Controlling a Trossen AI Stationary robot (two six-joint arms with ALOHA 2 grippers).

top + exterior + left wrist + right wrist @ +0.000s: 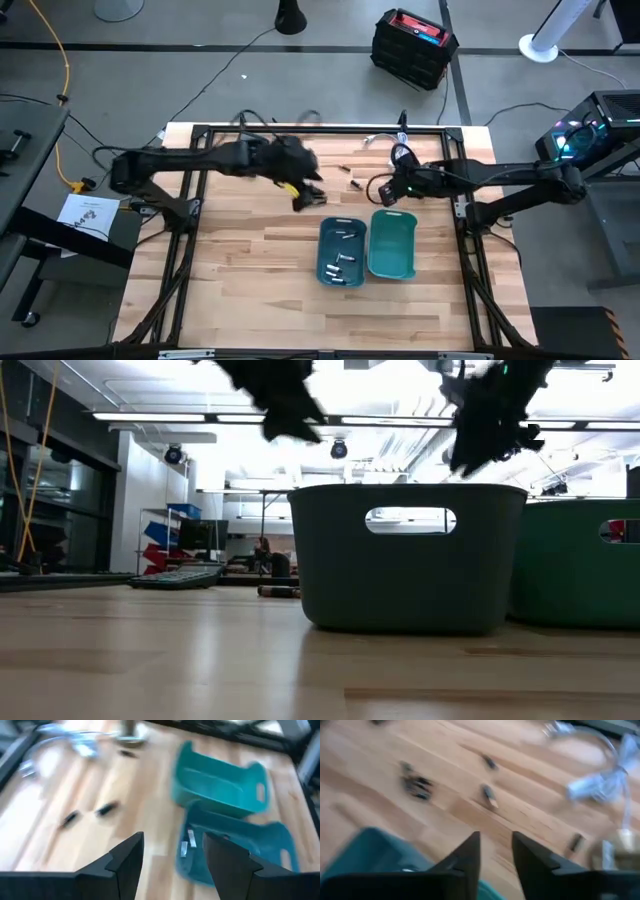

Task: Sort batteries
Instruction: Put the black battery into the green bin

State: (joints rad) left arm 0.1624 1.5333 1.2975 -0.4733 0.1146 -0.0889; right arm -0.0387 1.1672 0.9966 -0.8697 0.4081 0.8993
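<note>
The batteries (340, 265), some lying in the blue bin (342, 252) and a few loose on the table (240, 280) behind it, look light, rigid and prone to roll, best pinched across the middle, while the left gripper (172, 865) hovers open beside the bin and the right gripper (496, 852) hangs empty, narrowly parted, over the table behind the green bin (392, 244).

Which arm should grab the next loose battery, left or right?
Right, probably. The right gripper hangs open beside the loose batteries near the table's far edge. The left gripper, also open and empty, sits farther away, nearer the blue bin.
</note>
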